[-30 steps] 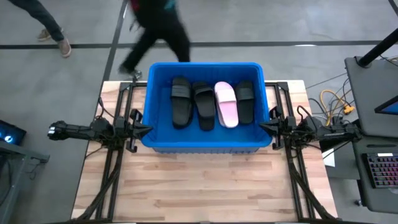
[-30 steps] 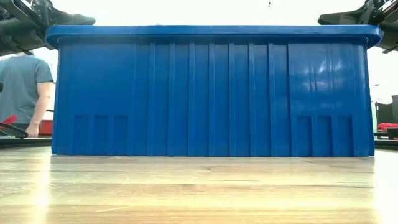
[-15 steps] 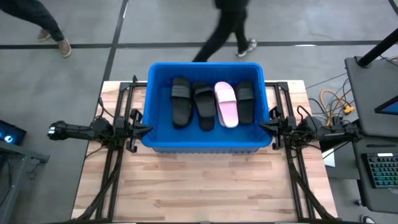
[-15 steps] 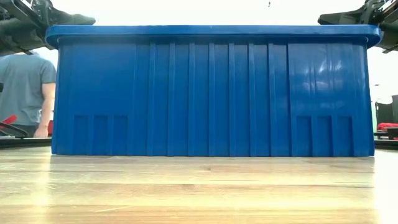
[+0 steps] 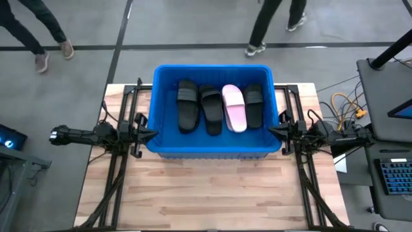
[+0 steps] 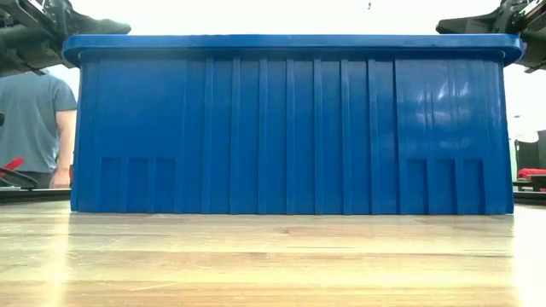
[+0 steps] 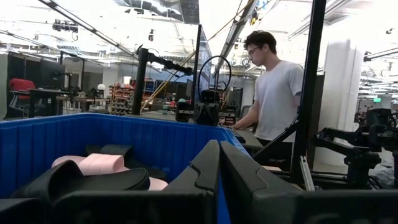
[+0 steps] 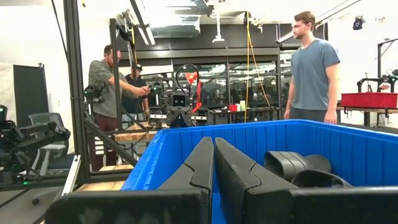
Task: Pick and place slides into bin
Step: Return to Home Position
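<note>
The blue bin (image 5: 212, 149) stands on the wooden table toward its far edge; its ribbed near wall fills the low view (image 6: 290, 128). Inside lie three black slides (image 5: 187, 105) (image 5: 212, 109) (image 5: 253, 104) and one pale pink slide (image 5: 234, 107), side by side on the bin's floor. My left gripper (image 5: 153, 134) is shut and empty at the bin's left wall; my right gripper (image 5: 271, 132) is shut and empty at the bin's right wall. The wrist views show the shut fingers (image 7: 219, 163) (image 8: 213, 158) above the bin's rim, with slides beyond.
Black arm frames (image 5: 119, 161) (image 5: 308, 174) stand on the table at both sides of the bin. Bare wooden table (image 5: 212, 193) lies in front of the bin. People walk on the floor beyond the far edge (image 5: 277, 26); others stand behind the table (image 7: 273, 87) (image 8: 311, 68).
Both arms and the slides have kept still. People beyond the table's far edge have walked across the floor toward the right.
</note>
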